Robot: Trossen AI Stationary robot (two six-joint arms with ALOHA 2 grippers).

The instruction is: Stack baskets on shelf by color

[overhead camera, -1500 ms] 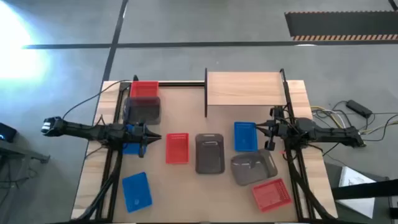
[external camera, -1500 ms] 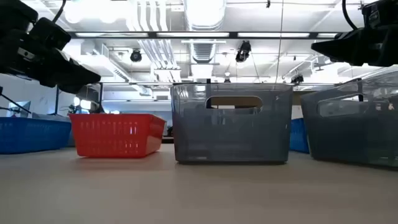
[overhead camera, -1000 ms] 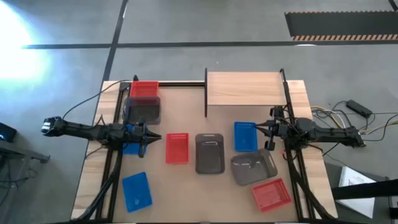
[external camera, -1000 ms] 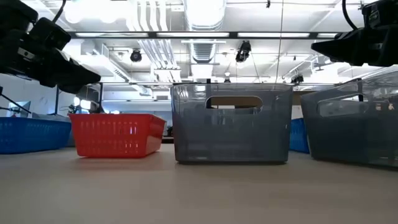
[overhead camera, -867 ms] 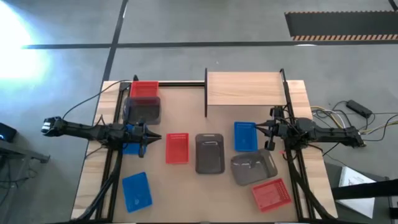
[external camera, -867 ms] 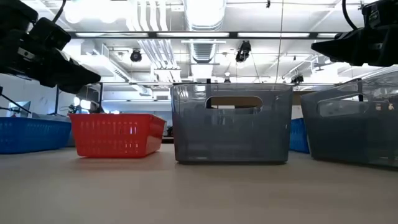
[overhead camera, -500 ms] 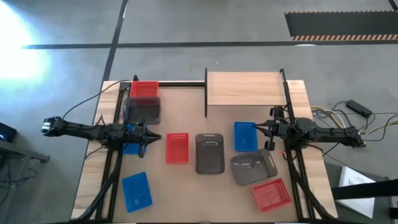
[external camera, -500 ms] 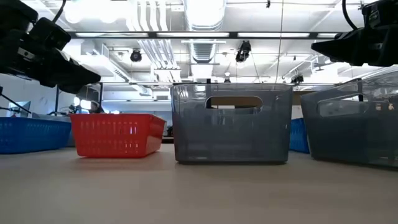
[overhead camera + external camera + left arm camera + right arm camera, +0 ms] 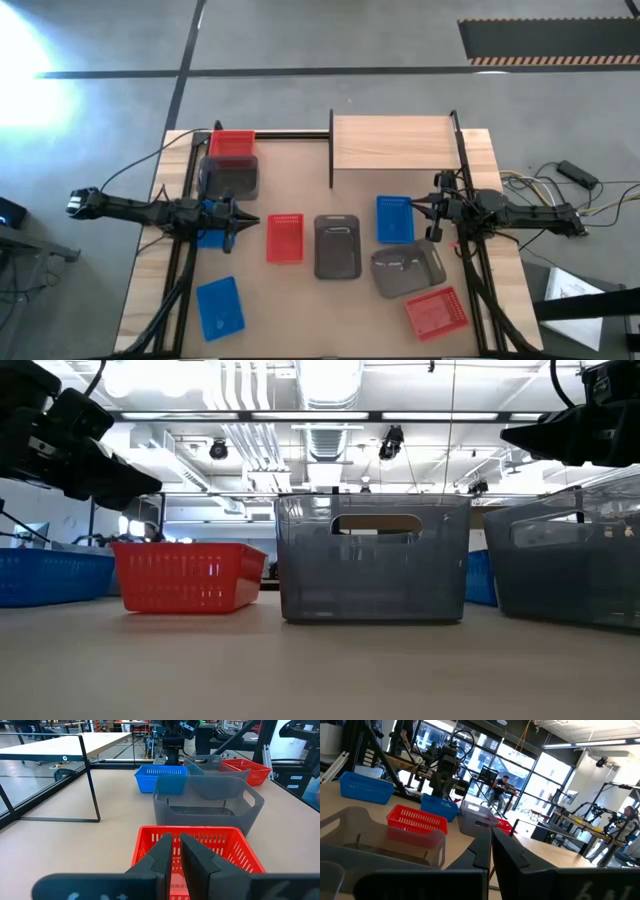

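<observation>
Baskets numbered nine on the table (image 9: 150, 290): three red, three blue and three grey, none of them on the shelf (image 9: 392, 141). A red basket (image 9: 231, 143) sat at the far left corner with a grey basket (image 9: 229, 178) just in front of it. A second red basket (image 9: 285, 238) lay near the table's middle, a second grey basket (image 9: 337, 246) just right of it. Further right stood a blue basket (image 9: 394, 218), and nearer the front a transparent grey basket (image 9: 408, 270) and a third red basket (image 9: 437, 312). Another blue basket (image 9: 219, 307) lay at the front left, and a third blue basket (image 9: 211, 237) showed partly under the left arm.

The left gripper (image 9: 246, 222) hung above the table just left of the middle red basket, its fingers (image 9: 162, 855) drawn almost together and holding nothing. Its arm reached in level from the left edge.

The right gripper (image 9: 421, 208) hovered beside the right-hand blue basket's right edge, fingers (image 9: 482, 845) closed and empty. Its arm stretched in level from the right edge. The shelf stood at the far side, well apart from both grippers.
</observation>
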